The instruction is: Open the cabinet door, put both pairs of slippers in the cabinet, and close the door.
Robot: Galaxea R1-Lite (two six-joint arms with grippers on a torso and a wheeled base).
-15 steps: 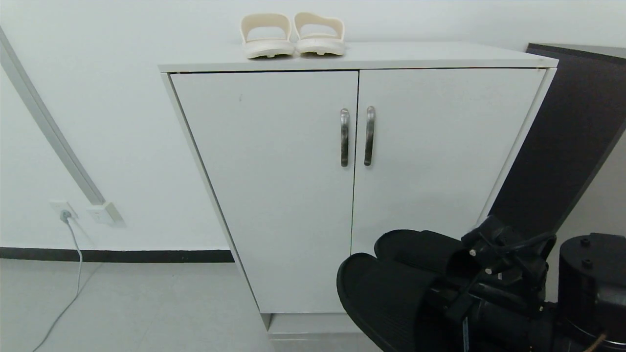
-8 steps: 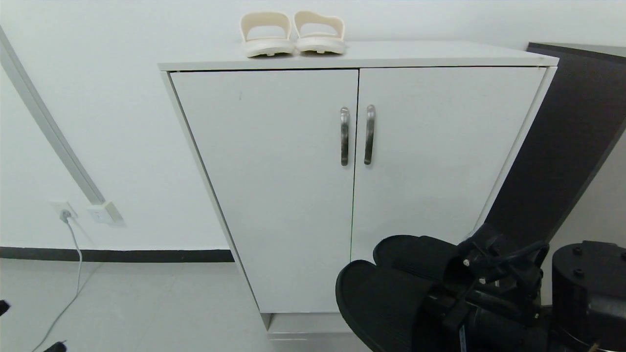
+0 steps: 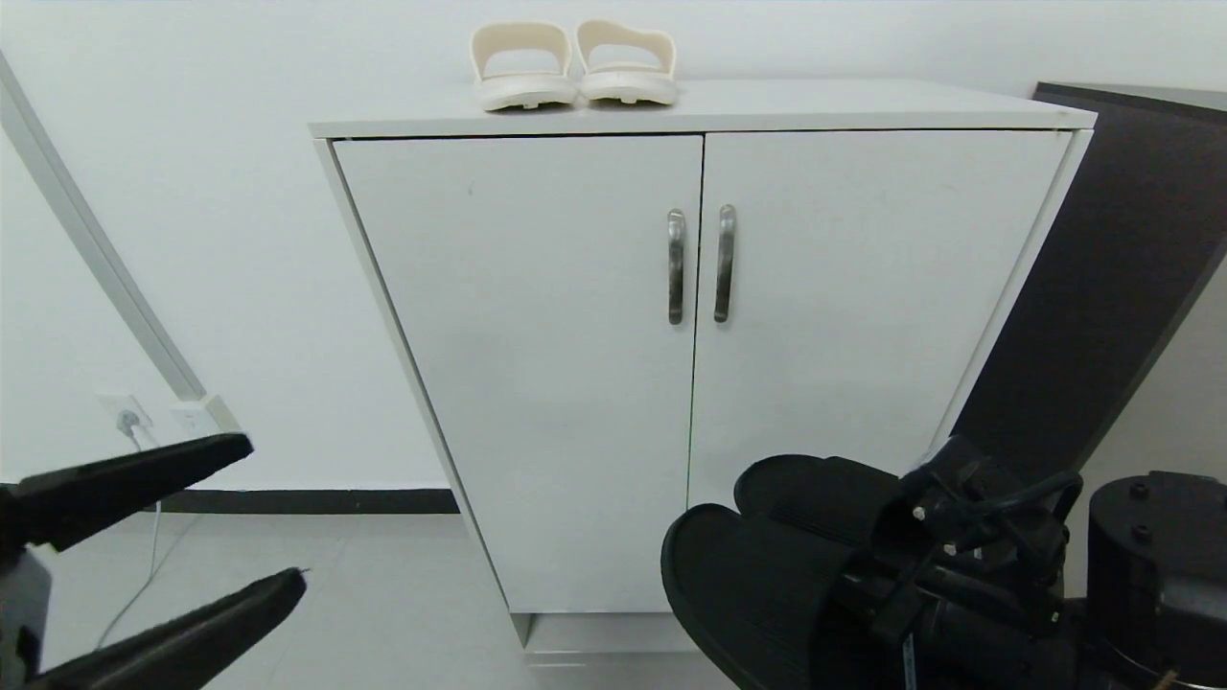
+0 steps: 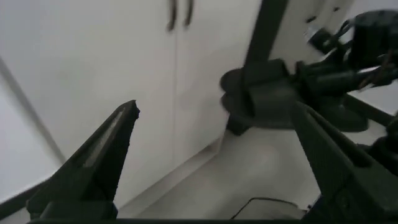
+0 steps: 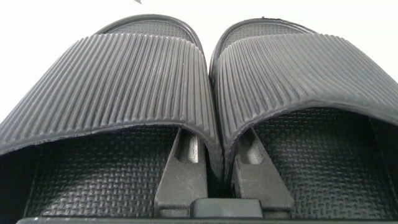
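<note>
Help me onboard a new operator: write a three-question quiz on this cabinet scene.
1. True or false: both doors of the cabinet are shut.
2. Where are the cream slippers? A. on the floor; B. on top of the cabinet; C. inside the cabinet.
3. In a few words: what does the right gripper hold?

Key: 1 true. 2 B. 3 the black slippers, both of the pair.

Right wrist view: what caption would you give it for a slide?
Right gripper shut on the pair of black slippers, one finger inside each.
</note>
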